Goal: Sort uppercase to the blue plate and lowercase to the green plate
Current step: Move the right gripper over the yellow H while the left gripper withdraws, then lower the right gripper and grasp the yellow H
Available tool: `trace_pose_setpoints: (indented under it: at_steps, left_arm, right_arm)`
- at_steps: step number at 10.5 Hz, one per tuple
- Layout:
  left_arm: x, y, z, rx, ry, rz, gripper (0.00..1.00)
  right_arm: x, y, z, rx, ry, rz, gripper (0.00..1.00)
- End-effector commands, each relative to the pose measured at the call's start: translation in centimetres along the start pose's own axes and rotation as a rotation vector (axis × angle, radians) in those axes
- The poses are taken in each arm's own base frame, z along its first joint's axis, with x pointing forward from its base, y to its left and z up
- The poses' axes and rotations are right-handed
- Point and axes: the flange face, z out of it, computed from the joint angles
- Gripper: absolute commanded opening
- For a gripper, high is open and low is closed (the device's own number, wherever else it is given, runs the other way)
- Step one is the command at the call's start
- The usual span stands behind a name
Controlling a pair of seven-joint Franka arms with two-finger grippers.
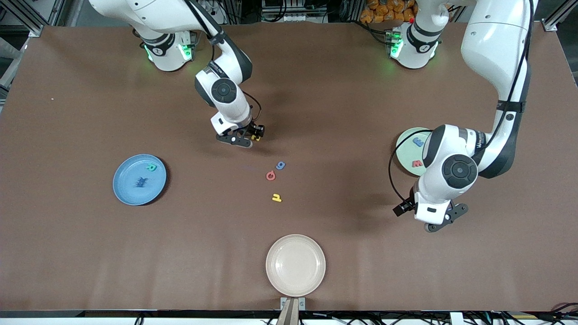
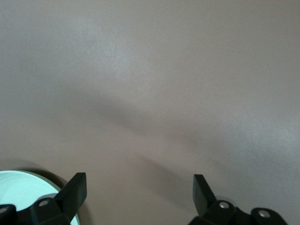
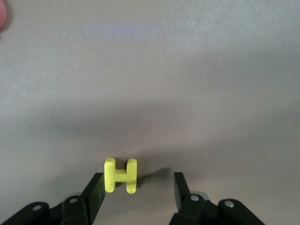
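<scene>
Right gripper [image 3: 136, 187], jaws half open, straddles yellow H [image 3: 121, 175], seemingly ungripped; next: close, carry to blue plate [image 1: 123, 189]. Left gripper [image 2: 139, 190] waits wide open, empty.

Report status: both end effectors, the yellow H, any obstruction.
Right end effector low on the table, jaws open around yellow H, not yet clamped. Left end effector open, empty, waiting beside green plate. No obstruction seen.

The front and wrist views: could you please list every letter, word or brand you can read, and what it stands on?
"H": yellow letter, between the right gripper fingers.
"h": yellow letter, on the table.
"g": blue letter, on the table.
"Q": red letter, on the table.
Left arm's printing: only partly readable.
Plate letters: red "M" on the green plate; others too small.
</scene>
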Motion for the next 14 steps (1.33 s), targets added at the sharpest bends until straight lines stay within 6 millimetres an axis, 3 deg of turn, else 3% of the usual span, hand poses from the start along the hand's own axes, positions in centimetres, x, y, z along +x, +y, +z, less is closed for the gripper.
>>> trace_pose_setpoints:
  at_steps: [1,5,11,14]
  left_arm:
    - [0.0,0.1,0.0,0.008,0.026,0.010,1.00]
    - [0.0,0.1,0.1,0.003,0.029,0.011,1.00]
    - [0.0,0.2,0.6,-0.003,0.032,0.012,1.00]
    - [0.0,0.3,0.6,-0.004,0.033,0.012,1.00]
  right_arm:
    - [-2.6,-1.4,-1.0,0.021,0.006,0.067,0.68]
    - [-1.9,-1.5,-1.2,0.031,0.015,0.076,0.67]
    - [-1.7,-1.7,0.8,0.005,0.020,0.042,0.67]
    - [-1.3,-1.8,0.9,0.007,0.030,0.039,0.68]
